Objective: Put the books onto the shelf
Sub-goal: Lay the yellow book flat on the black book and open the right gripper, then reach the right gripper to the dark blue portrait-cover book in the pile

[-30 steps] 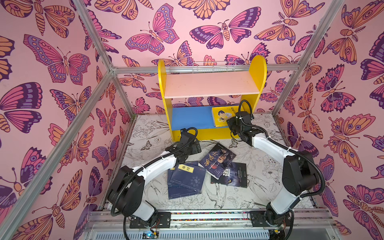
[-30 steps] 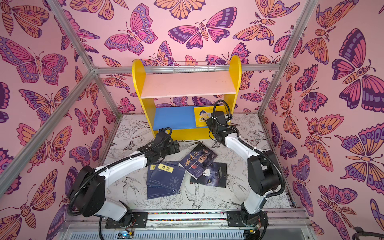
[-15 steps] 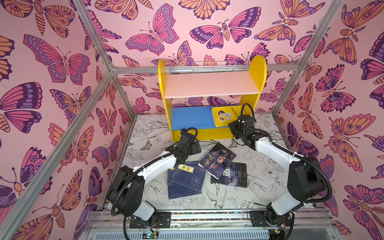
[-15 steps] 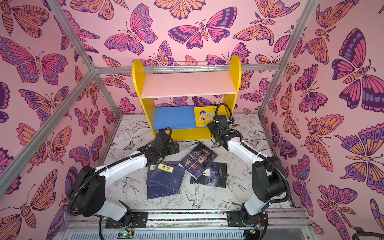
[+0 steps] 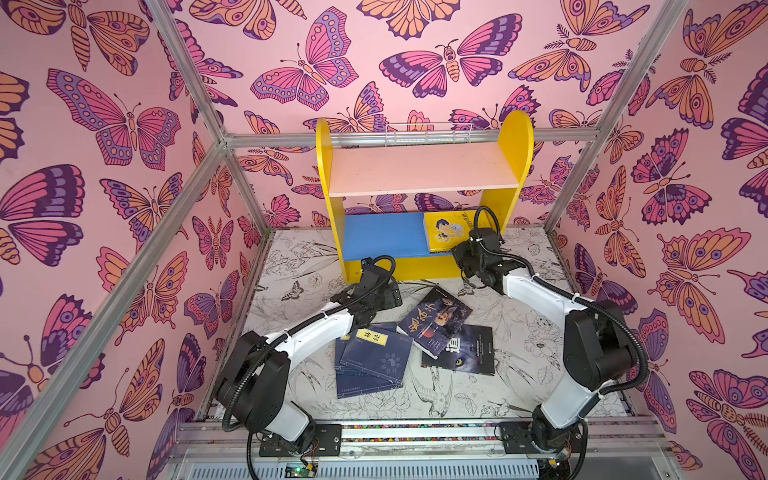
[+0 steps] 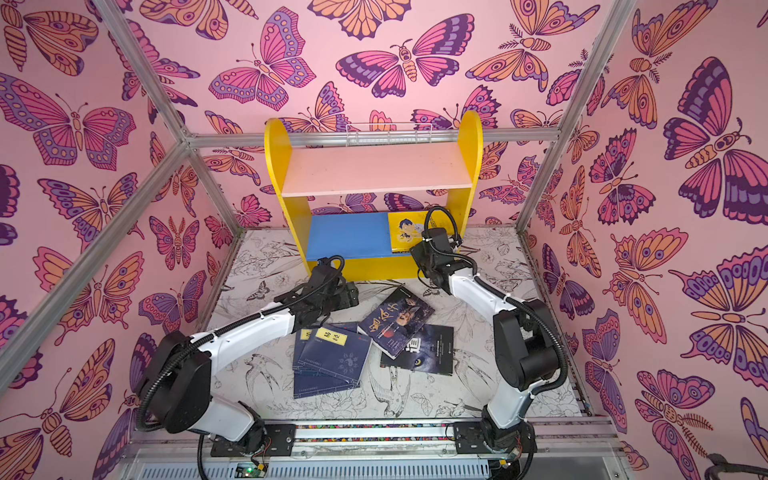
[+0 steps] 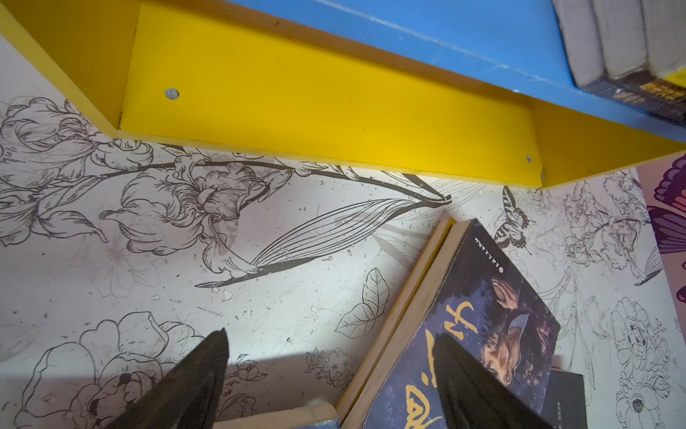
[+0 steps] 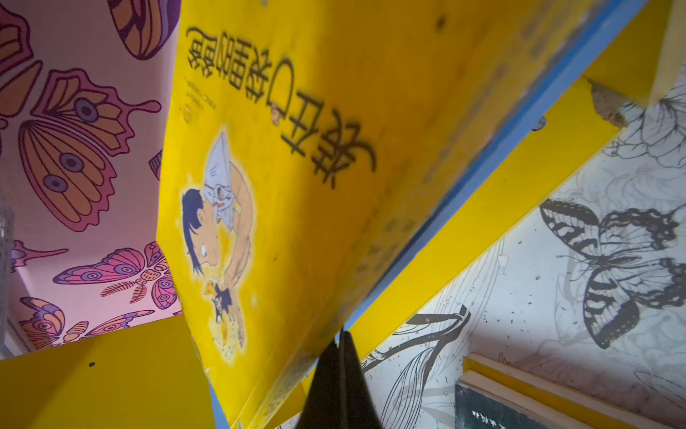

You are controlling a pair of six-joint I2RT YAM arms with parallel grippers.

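Note:
The shelf [image 5: 424, 174] stands at the back, its blue lower board [image 5: 382, 235] bare on the left. A yellow cartoon book [image 5: 446, 230] lies on a stack [image 7: 623, 48] at that board's right end. My right gripper [image 8: 341, 336] is shut and empty, its tips against the board's front edge below the yellow book [image 8: 282, 193]. My left gripper [image 7: 330, 334] hangs open over the floor, one finger [image 7: 464, 375] above a dark-blue book with gold title [image 5: 434, 320]. Navy books with yellow labels [image 5: 374, 357] and a black book [image 5: 461, 351] lie on the floor.
The floor sheet [image 5: 299, 266] has flower drawings and runs between butterfly-patterned walls with metal frame bars [image 5: 577, 158]. The pale pink upper board [image 6: 374, 170] carries nothing. A rail [image 5: 415, 432] at the front holds both arm bases.
The right arm's elbow has swung a little while its shut gripper stays at the shelf's front right. The left arm and the floor books have not moved.

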